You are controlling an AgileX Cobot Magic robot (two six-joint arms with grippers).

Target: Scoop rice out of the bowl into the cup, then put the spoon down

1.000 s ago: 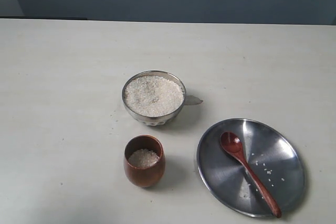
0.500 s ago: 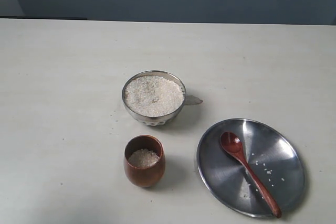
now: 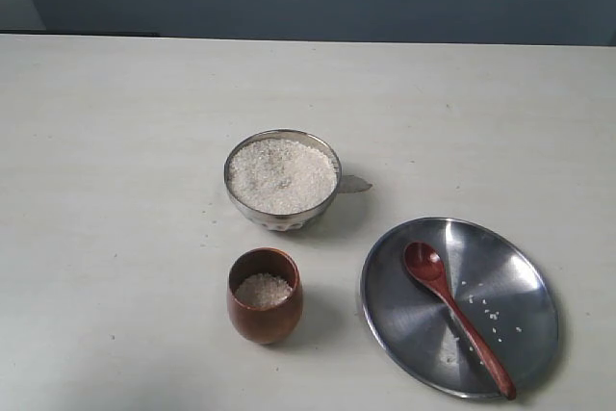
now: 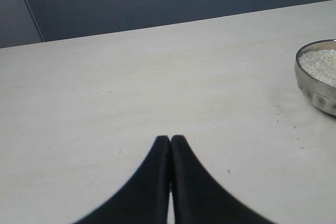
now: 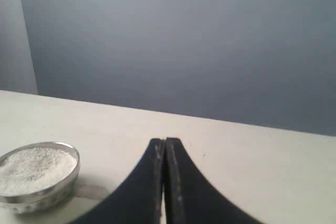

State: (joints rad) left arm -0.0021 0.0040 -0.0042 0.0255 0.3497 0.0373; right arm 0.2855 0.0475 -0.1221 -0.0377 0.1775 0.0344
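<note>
Both claws are pressed together and hold nothing: the left claw (image 4: 170,141) hangs over bare worktop (image 3: 115,190), and the right claw (image 5: 165,142) hangs up high. Neither one shows in the outside view.

The bowl (image 3: 279,219) sits near the middle of the worktop and is full of rice (image 3: 281,175) almost to the rim. The cup (image 3: 265,322) stands just beside it, on the side away from the far edge, with some rice in it. The spoon (image 3: 452,313) lies flat on a plate (image 3: 527,281) toward the right side, with its head pointing at the bowl. A few loose grains (image 3: 491,315) lie on the plate next to it.

It looks like the job may be done, or another scoop may be coming.

If another scoop comes, a few things could go wrong. A claw must open first, or it just bumps the spoon. The handle is thin and shiny and the plate is slick, so the spoon could slide or the plate could scoot. The bowl is so full that digging in could push rice over the rim. The cup is narrow, so grains could miss it, and a bump could knock it over.
</note>
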